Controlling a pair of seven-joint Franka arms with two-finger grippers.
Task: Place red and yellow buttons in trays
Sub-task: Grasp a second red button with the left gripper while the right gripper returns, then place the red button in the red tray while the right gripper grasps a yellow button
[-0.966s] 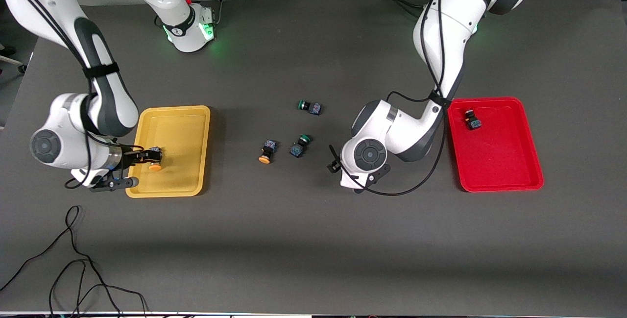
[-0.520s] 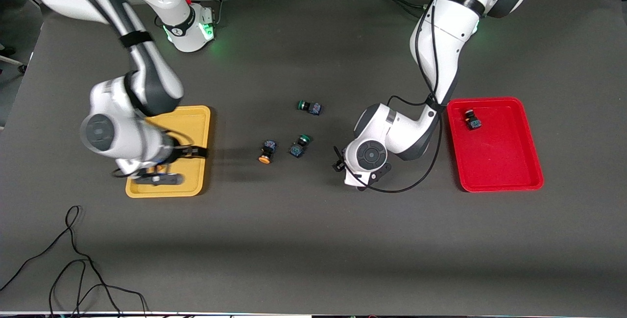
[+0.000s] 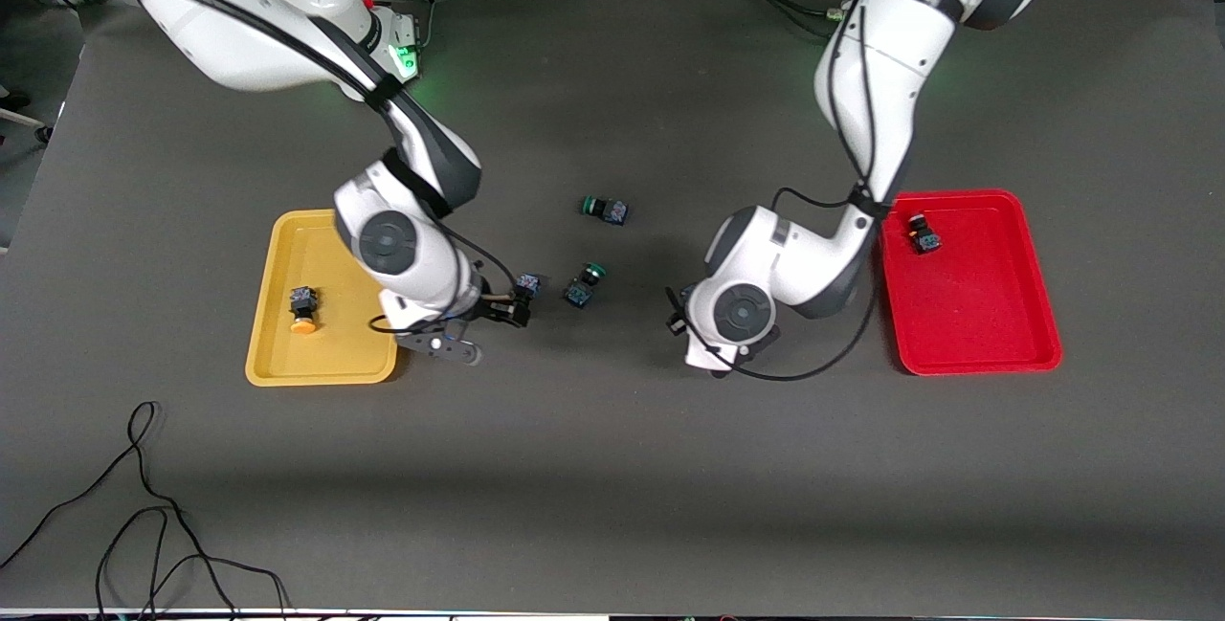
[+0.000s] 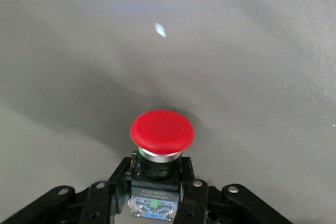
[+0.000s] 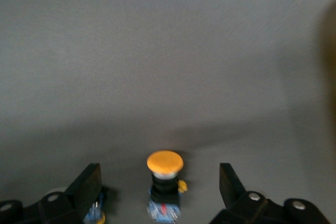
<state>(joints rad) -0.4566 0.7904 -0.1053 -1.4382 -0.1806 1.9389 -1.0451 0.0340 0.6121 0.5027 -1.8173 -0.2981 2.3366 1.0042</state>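
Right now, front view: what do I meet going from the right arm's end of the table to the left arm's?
Mustard yellow plastic tray, open right gripper nearing orange-capped button, two green-capped buttons, left gripper, red plastic tray.

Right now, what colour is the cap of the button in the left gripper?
Red cap, clearest in the left wrist view.

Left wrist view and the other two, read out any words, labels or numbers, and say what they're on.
No text can be read anywhere.
Red button, held in the shut left gripper: pale label on its body, print too blurred to read.
Yellow button, on the table below the open right gripper: coloured marks on its body, nothing legible.
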